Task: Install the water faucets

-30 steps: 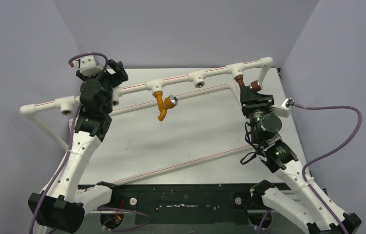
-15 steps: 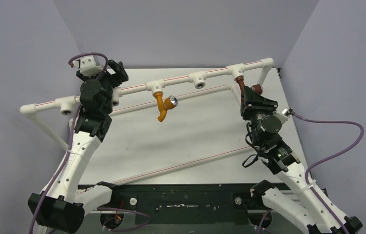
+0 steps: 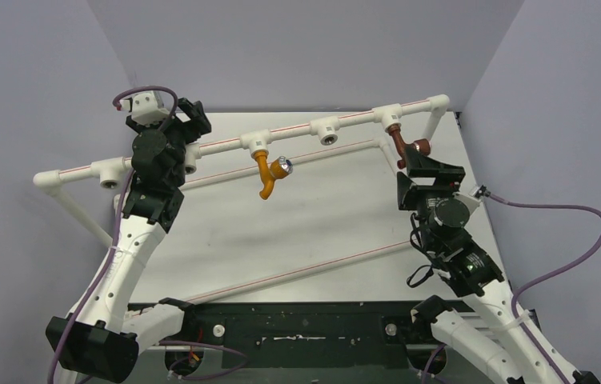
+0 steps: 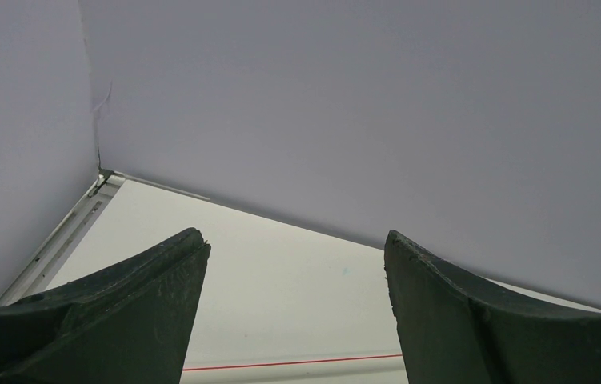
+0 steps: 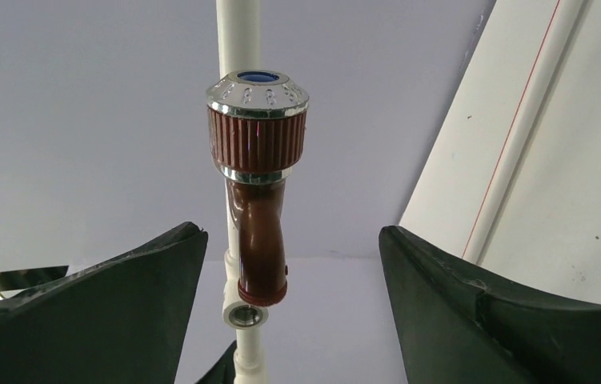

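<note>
Upper right of the top view: red-brown faucet (image 3: 399,141), hanging from the rightmost socket (image 3: 386,116) of the white pipe (image 3: 297,128), silver-capped knob (image 3: 422,146) facing the right arm. Touches neither finger in the wrist view. Just below it, right gripper (image 5: 290,236), fingers released and spread wide to either side of the faucet. Further left along the pipe, near top centre, orange faucet (image 3: 265,172) hanging from another socket. Upper left, left gripper (image 4: 297,244), fingers parted and grasping nothing, up by the pipe above the white tabletop (image 3: 321,216).
</note>
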`<state>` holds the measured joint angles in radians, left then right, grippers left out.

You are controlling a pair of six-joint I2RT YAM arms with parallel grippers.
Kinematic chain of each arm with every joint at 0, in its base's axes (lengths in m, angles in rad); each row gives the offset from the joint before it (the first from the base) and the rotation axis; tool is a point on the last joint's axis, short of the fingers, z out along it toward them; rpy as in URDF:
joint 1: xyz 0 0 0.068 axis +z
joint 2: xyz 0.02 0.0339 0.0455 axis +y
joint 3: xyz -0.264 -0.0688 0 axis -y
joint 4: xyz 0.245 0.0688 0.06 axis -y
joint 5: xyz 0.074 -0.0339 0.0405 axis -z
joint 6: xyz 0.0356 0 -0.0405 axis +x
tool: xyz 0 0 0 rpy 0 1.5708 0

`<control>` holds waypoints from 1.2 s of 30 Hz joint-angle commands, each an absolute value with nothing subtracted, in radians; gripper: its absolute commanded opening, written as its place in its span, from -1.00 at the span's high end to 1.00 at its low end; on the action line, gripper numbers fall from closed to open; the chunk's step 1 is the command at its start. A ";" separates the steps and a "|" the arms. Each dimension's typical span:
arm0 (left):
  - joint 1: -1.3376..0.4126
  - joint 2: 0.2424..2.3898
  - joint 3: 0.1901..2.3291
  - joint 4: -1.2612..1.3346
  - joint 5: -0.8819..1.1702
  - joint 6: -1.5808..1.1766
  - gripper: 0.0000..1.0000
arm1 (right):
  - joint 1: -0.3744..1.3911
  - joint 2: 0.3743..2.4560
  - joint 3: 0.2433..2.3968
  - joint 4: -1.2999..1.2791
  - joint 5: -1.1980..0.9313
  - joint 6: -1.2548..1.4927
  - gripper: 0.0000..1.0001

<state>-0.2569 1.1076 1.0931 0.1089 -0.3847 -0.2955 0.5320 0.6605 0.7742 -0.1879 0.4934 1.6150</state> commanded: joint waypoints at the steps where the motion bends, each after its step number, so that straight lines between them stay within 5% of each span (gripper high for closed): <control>1: -0.273 1.160 1.015 -0.143 -0.366 -0.299 -0.56 | 0.540 0.607 0.813 -0.241 0.498 1.520 -0.66; 14: -0.273 1.163 1.016 -0.142 -0.366 -0.301 -0.57 | 0.541 0.538 1.017 -0.464 0.562 0.938 -0.68; 21: -0.273 1.164 1.016 -0.141 -0.366 -0.300 -0.56 | 0.543 0.508 1.011 -0.346 0.438 0.450 -0.65; 36: -0.273 1.167 1.018 -0.143 -0.367 -0.301 -0.56 | 0.541 0.620 1.147 -0.552 0.176 -0.438 -0.64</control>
<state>-0.2569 1.1091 1.0931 0.1093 -0.3851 -0.2955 0.5377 0.5903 1.1027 -0.4625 0.2768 -0.0975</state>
